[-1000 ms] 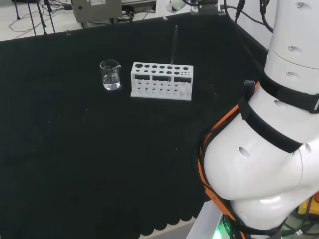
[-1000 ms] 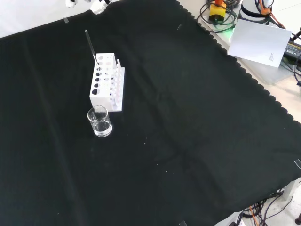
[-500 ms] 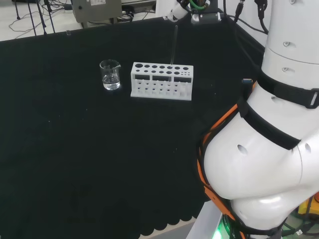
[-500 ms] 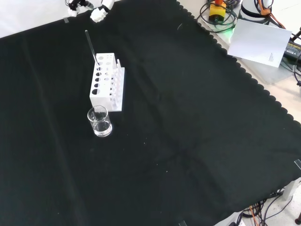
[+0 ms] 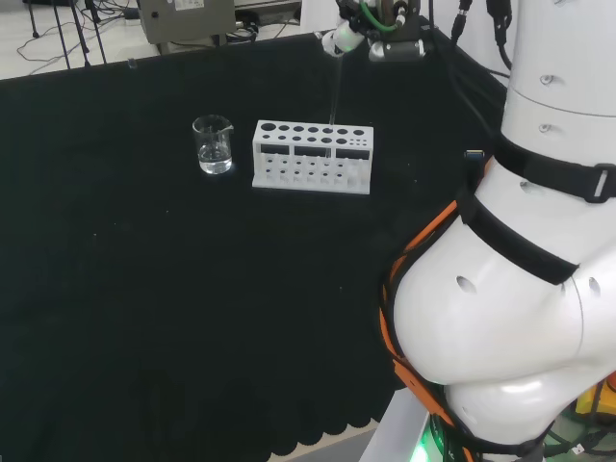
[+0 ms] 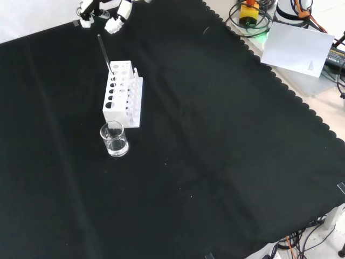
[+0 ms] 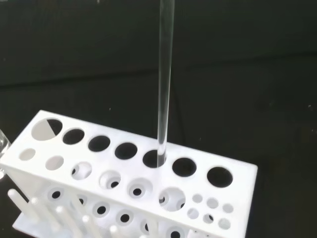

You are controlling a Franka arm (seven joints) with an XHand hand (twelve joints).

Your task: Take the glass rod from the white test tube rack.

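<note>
A small glass beaker (image 6: 114, 138) stands just beside the white rack (image 6: 123, 94) on the black-clothed tabletop (image 6: 215, 140). The glass rod (image 6: 104, 54) stands upright in a hole of the rack's back row. The hand (image 6: 116, 16) hovers near the rod's top, apart from it, fingers (image 6: 84, 13) spread.

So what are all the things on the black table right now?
white test tube rack: one, white, standing on the cloth left of middle in the front view.
glass rod: one, clear, upright in a hole of the rack's back row.
beaker: one, clear glass, beside the rack's end, apart from it.
black cloth: one, covers the bench.
sheet of paper: one, white, off the cloth at the front view's top right.
arm links: white, at the head view's right.
robot hand: one, black and white, above the rod's top, not touching it.
</note>
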